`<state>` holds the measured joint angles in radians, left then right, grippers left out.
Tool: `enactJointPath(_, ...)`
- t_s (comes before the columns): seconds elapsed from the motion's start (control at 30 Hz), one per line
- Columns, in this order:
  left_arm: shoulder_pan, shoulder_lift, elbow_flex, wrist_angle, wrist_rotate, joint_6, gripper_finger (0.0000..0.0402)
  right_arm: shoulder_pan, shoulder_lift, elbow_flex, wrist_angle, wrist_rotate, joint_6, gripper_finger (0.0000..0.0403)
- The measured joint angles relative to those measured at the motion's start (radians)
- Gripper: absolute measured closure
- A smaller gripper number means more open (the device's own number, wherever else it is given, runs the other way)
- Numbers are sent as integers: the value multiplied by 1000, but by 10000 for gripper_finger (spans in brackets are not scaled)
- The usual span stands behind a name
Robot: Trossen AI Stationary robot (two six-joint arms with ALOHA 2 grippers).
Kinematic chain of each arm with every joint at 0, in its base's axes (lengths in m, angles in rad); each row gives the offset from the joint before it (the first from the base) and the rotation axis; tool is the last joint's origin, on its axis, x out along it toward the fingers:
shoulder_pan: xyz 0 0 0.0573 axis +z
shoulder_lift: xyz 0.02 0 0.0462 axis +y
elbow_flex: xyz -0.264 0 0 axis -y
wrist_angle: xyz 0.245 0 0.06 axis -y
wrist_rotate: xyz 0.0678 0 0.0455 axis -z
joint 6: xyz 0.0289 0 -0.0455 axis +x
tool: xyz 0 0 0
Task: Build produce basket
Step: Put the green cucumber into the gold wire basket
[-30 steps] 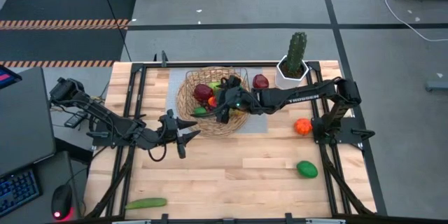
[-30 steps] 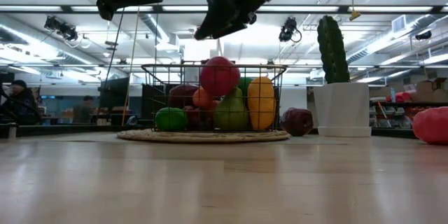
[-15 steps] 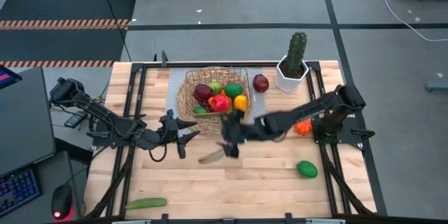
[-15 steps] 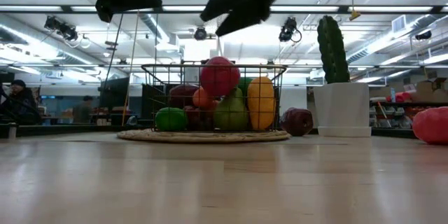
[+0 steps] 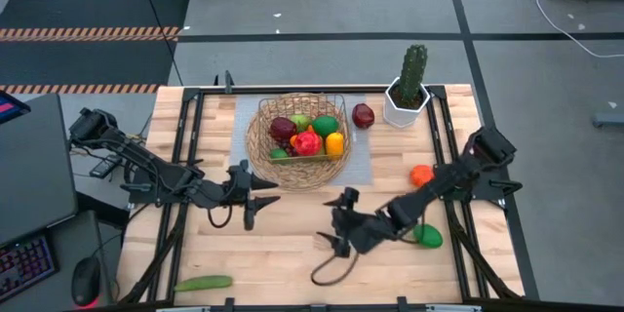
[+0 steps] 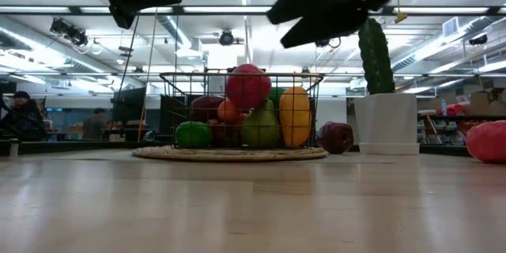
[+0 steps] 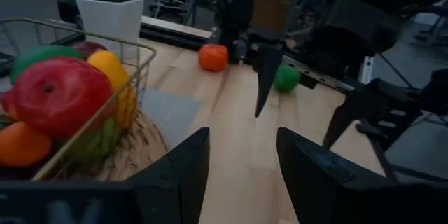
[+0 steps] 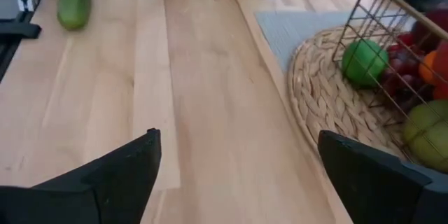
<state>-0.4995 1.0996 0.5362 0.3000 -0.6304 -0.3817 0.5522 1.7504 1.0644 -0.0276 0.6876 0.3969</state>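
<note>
At the far middle of the pale wooden table (image 5: pixel 292 244), the basket (image 5: pixel 261 151) sat on a grey mat (image 5: pixel 362 161), its flat woven rim round and its dark wire frame square and upright in the centre. Piled inside it were a red piece (image 5: pixel 308 142), a dark red one (image 5: pixel 283 128), a green one (image 5: pixel 326 125), a yellow one (image 5: pixel 334 141) and others, heaped above the wire rim in the low view. Just beside the basket lay a dark red fruit (image 5: pixel 363 114), with a white pot (image 5: pixel 403 105) holding a tall cactus (image 5: pixel 413 69) next to it.

Farther out, an orange fruit (image 5: pixel 421 175) and a green one (image 5: pixel 428 236) lay toward the right edge, and a cucumber (image 5: pixel 203 283) lay at the near left corner, its long axis running roughly along the near edge.

The right gripper (image 5: pixel 334 222) hung over bare wood nearer than the basket, its fingers spread wide and holding nothing. The left gripper (image 5: pixel 261 198) hovered just beside the basket's near-left rim, its fingers partly apart and apparently empty, though the overhead view was not clear on that.

Grey flooring surrounded the table; behind it, the low view showed a bright hall with ceiling lights and a person (image 6: pixel 20 115) at the far left.
</note>
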Motion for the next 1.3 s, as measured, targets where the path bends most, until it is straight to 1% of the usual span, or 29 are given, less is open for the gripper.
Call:
enactJointPath(0.1,0,0,0,2,7,2,228,47,0,-40,66,63,-3,19)
enactJointPath(0.2,18,0,0,45,5,82,228,87,0,-81,144,113,-46,22)
enactJointPath(0.23,22,0,0,65,5,106,228,97,0,-94,172,126,-50,23)
enactJointPath(0.3,22,0,0,98,10,95,228,115,0,-115,201,134,-48,24)
enactJointPath(0.4,9,0,16,64,94,64,227,136,0,-148,235,134,0,25)
enactJointPath(0.5,-38,0,76,-56,111,44,228,159,0,-193,244,138,42,25)
enactJointPath(0.6,-87,4,183,-260,111,0,228,171,0,-241,290,158,73,25)
enactJointPath(0.73,-136,64,360,-608,87,-123,228,173,0,-309,392,159,98,25)
enactJointPath(0.87,-184,168,507,-834,92,-248,228,177,0,-361,486,150,101,25)
enactJointPath(0.97,-216,264,592,-944,145,-302,228,189,0,-378,526,153,101,25)
enactJointPath(1.1,-249,386,690,-1061,270,-387,228,203,0,-380,537,158,100,25)
enactJointPath(1.2,-273,467,744,-1098,365,-446,227,207,0,-381,546,158,100,25)
enactJointPath(1.3,-303,532,783,-1126,436,-504,227,210,0,-380,554,158,99,25)
